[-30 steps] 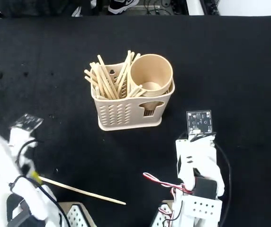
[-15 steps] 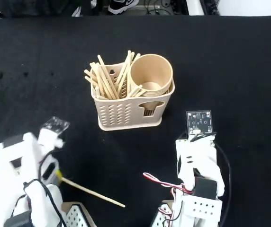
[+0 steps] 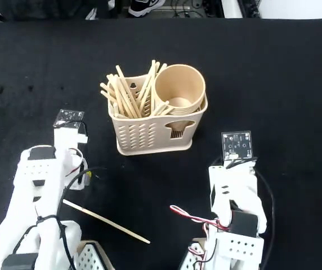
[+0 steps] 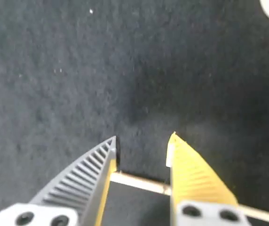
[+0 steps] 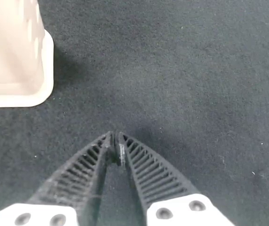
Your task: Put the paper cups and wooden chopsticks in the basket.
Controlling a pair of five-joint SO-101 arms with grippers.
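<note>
The beige basket (image 3: 150, 135) stands at mid-table, with several wooden chopsticks (image 3: 128, 95) upright in one compartment and a paper cup (image 3: 179, 87) in the other. One chopstick (image 3: 113, 224) lies on the black cloth in front of it. My left gripper (image 4: 143, 140) is open just above the cloth, and this chopstick (image 4: 139, 182) crosses between the bases of its grey and yellow fingers. In the high view the left arm (image 3: 43, 185) covers the stick's left end. My right gripper (image 5: 114, 137) is shut on nothing, low over the cloth beside the basket's corner (image 5: 17, 56).
The right arm (image 3: 234, 191) rests front right of the basket. Black cloth (image 3: 273, 84) covers the table, with open room on both sides of the basket and behind it.
The left arm has swung from the front left corner up and to the right, toward the basket. The loose chopstick's left end shifted a little. The right arm has not moved.
</note>
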